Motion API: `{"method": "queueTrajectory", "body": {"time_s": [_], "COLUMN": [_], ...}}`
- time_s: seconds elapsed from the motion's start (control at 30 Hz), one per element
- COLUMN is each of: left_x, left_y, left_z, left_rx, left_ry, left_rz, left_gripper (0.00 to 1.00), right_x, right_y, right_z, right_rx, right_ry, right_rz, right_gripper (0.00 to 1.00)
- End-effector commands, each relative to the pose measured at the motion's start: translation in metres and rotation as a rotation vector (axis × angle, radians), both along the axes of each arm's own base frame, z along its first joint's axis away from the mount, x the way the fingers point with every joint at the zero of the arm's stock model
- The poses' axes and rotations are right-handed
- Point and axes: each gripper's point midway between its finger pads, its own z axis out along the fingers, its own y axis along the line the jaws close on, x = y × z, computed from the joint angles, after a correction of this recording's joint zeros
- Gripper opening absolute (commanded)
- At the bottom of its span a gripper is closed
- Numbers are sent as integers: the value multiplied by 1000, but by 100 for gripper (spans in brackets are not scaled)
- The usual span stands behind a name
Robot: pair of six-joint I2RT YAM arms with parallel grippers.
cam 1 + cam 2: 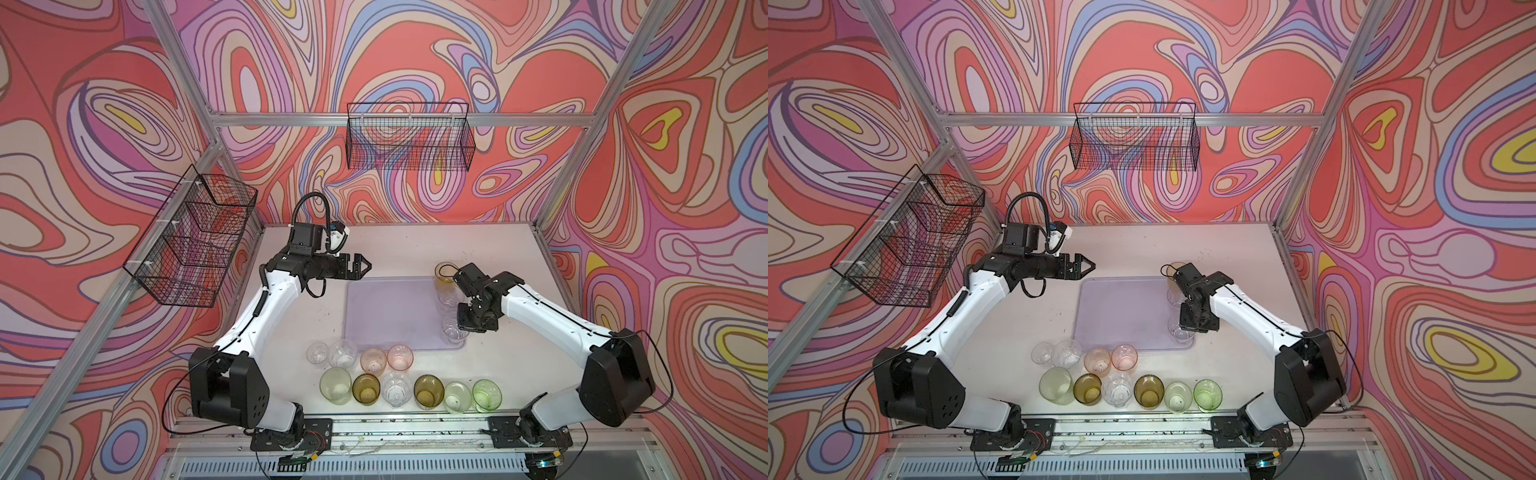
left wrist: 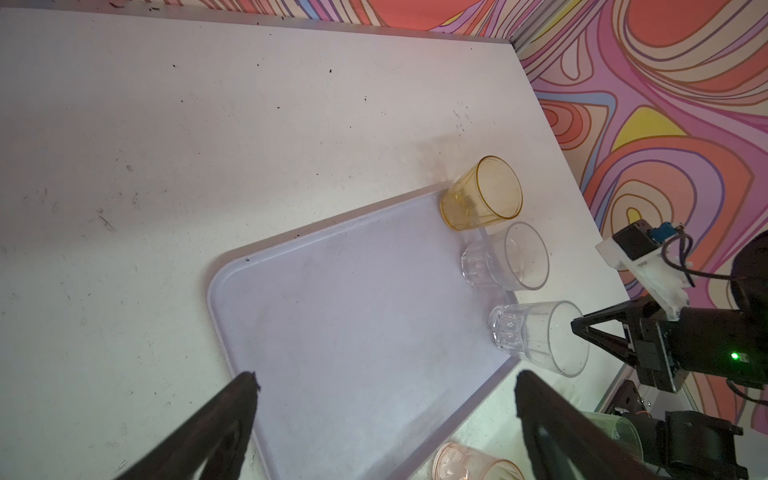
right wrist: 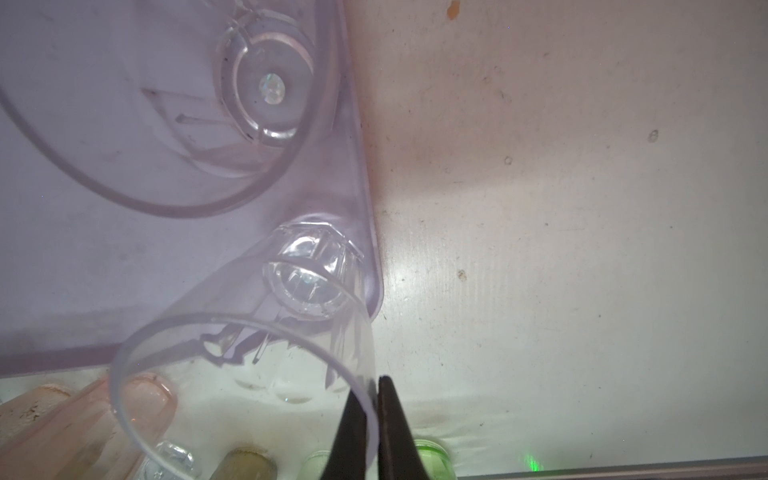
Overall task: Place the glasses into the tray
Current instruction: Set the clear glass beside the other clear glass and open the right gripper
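You have three glasses (image 2: 505, 257) along the tray's (image 2: 332, 332) right edge, your right pincer (image 3: 376, 380) pinching the nearest one's rim, left pincer (image 1: 365, 266) spread, and ten more glasses (image 1: 395, 388) waiting on the tabletop (image 1: 415, 249).

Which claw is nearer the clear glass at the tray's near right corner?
Right. The right claw is shut on the rim of that clear glass. The left claw hangs open near the far left corner of the tray, with the whole tray between it and the glass.
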Motion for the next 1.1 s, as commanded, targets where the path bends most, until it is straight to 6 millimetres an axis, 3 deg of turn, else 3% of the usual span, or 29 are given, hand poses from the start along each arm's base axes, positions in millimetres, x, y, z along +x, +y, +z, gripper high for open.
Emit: {"method": "queueTrajectory", "body": {"time_s": [0.0,1.07], "left_x": [-3,-3], "left_y": [2,2], "left_z": [1,2], "left_rx": [13,13], "left_ry": [-18,-21], "left_rz": [-7,-6], "left_gripper": [99,99], "right_x": [3,0], "right_y": [-1,1], "right_z": [0,-6], "right_rx": [5,17], "right_ry": [-17,-3], "right_rz": [-5,8], "right_gripper": [0,14]}}
